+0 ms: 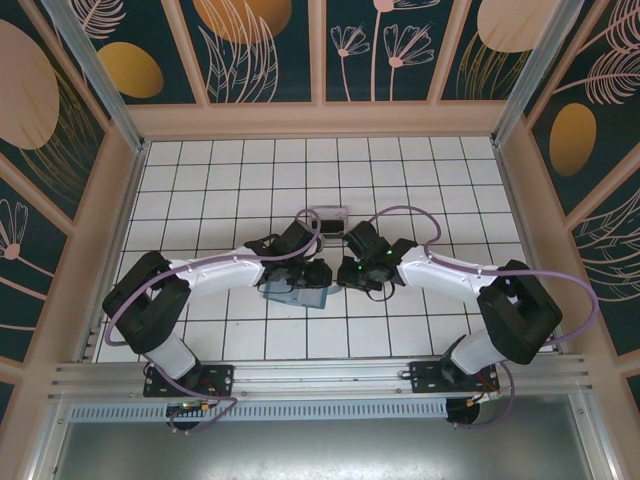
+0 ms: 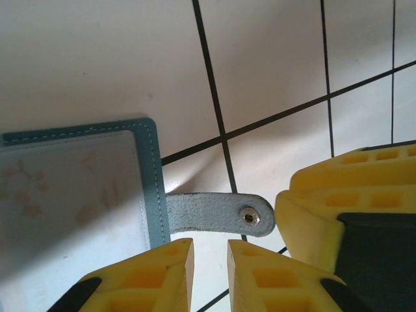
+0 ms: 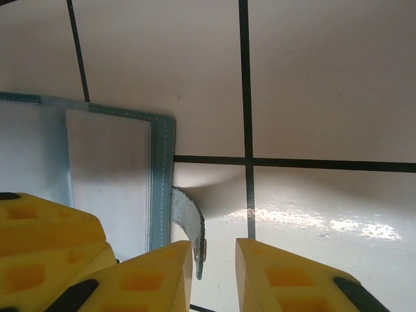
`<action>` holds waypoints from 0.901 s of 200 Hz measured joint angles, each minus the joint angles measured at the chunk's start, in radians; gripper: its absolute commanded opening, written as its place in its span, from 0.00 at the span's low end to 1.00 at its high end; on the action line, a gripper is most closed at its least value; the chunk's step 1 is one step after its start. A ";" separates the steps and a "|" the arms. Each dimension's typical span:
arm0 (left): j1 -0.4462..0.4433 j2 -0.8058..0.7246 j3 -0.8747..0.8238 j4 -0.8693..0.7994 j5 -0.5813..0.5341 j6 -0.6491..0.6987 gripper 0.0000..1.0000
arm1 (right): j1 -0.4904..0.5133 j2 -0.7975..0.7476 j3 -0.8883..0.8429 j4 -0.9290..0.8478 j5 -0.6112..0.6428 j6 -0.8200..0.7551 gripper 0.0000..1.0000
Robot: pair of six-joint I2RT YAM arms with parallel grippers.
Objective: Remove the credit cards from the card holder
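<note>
The open card holder [image 2: 153, 188] is laid on the tiled table [image 2: 97, 52], its snap tab [image 2: 211, 214] closely framed by the left gripper [image 2: 210, 273] and right gripper [image 3: 214, 273], both held slightly parted.

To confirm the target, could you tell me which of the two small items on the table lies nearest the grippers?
The teal card holder, right by the left gripper and right gripper; the small clear box lies apart, farther back.
</note>
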 measured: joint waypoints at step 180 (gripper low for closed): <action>-0.002 0.106 0.043 -0.094 -0.055 0.063 0.25 | 0.000 0.012 -0.003 0.018 -0.017 -0.001 0.29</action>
